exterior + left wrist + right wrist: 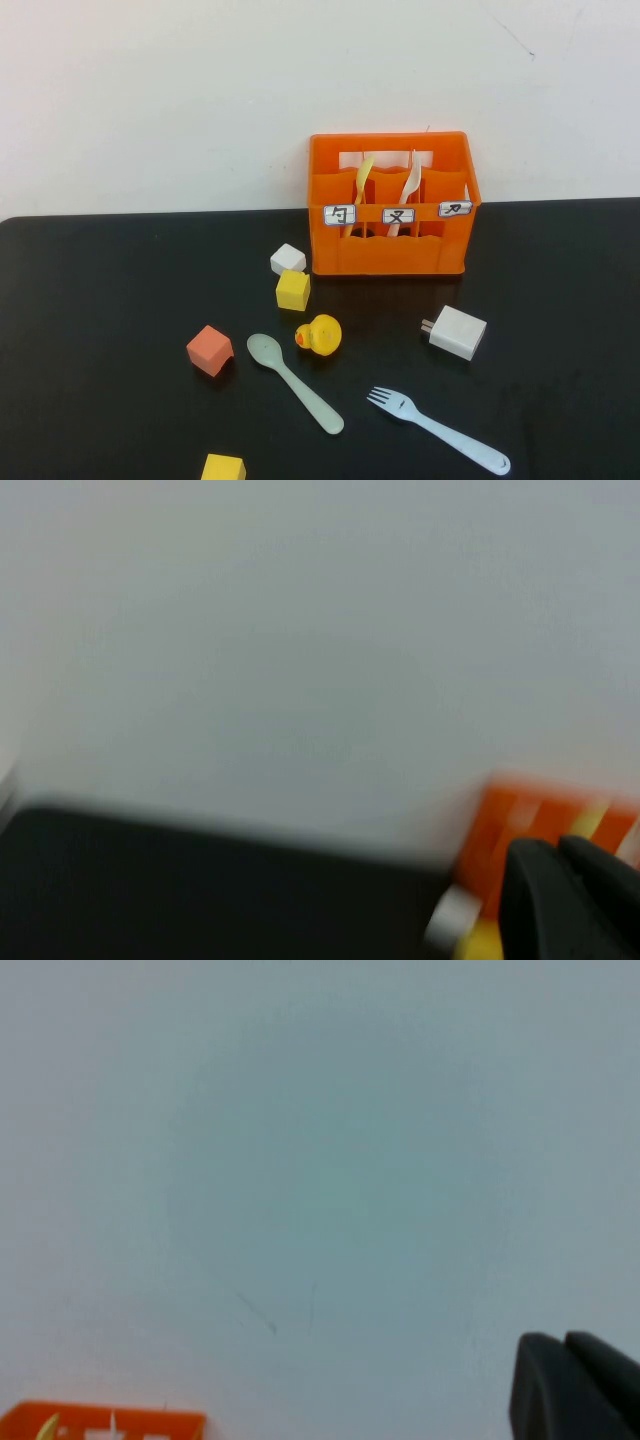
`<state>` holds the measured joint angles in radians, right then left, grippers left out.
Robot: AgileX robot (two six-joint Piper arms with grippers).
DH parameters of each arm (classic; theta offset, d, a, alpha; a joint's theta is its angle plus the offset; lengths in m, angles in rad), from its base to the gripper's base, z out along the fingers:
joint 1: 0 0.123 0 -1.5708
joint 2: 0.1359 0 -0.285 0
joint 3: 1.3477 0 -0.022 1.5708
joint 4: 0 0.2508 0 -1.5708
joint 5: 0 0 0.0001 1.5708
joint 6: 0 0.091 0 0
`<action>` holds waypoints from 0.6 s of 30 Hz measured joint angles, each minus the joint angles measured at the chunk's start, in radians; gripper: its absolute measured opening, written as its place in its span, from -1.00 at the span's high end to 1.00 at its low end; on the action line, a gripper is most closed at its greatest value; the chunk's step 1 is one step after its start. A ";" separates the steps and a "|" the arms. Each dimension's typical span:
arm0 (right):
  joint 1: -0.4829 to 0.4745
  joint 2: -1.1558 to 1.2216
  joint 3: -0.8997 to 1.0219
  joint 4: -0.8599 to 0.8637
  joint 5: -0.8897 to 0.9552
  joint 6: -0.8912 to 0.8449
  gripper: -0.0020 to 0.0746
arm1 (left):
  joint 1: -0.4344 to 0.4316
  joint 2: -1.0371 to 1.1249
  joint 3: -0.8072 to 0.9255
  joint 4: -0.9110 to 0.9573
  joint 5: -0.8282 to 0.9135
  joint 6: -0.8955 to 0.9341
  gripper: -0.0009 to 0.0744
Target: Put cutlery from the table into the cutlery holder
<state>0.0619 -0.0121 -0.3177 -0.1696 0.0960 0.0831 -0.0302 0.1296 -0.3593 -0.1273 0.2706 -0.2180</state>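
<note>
A pale mint-green spoon lies on the black table, bowl toward the left. To its right lies a light blue fork, tines pointing back left. The orange cutlery holder stands at the back and holds cream and pale yellow utensils. Neither arm shows in the high view. My left gripper is shut and empty, with the holder blurred behind it. My right gripper is shut and empty, facing the white wall, with the holder's rim at the frame's edge.
Around the cutlery lie a white cube, a yellow cube, a yellow rubber duck, a salmon cube, a white charger plug and another yellow cube at the front edge.
</note>
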 joint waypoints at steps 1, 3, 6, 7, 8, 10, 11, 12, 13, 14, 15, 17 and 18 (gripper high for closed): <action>0.000 0.000 -0.015 0.015 0.060 0.000 0.95 | 0.000 0.026 -0.017 0.024 0.057 0.005 0.98; 0.000 0.000 -0.047 0.054 0.180 -0.009 0.95 | 0.000 0.094 -0.044 0.070 0.170 0.007 0.98; 0.000 0.016 -0.073 0.139 0.310 -0.101 0.95 | 0.000 0.165 -0.052 0.092 0.240 0.009 0.98; 0.000 0.032 -0.079 0.170 0.339 -0.159 0.95 | 0.000 0.182 -0.052 0.094 0.251 0.009 0.98; 0.000 0.050 -0.081 0.222 0.374 -0.225 0.95 | 0.000 0.197 -0.052 0.094 0.256 0.009 0.98; 0.000 0.091 -0.083 0.320 0.438 -0.356 0.95 | 0.000 0.215 -0.052 0.094 0.265 0.009 0.98; 0.000 0.115 -0.083 0.375 0.466 -0.427 0.95 | 0.000 0.217 -0.052 0.094 0.268 0.009 0.98; 0.000 0.136 -0.083 0.416 0.484 -0.477 0.95 | 0.000 0.217 -0.052 0.093 0.272 0.009 0.98; 0.000 0.163 -0.083 0.469 0.514 -0.532 0.95 | 0.000 0.220 -0.052 0.085 0.272 0.009 0.98; 0.000 0.190 -0.083 0.503 0.535 -0.577 0.95 | 0.000 0.221 -0.052 0.076 0.274 0.005 0.98; 0.000 0.219 -0.083 0.527 0.554 -0.613 0.95 | 0.000 0.221 -0.052 0.063 0.274 -0.007 0.98; 0.000 0.276 -0.083 0.547 0.581 -0.661 0.95 | 0.000 0.226 -0.054 0.018 0.281 -0.034 0.98; 0.000 0.303 -0.083 0.552 0.591 -0.683 0.95 | 0.000 0.233 -0.056 -0.019 0.294 -0.054 0.98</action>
<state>0.0619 0.2913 -0.4003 0.3821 0.6871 -0.6001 -0.0302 0.3623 -0.4152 -0.1461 0.5641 -0.2724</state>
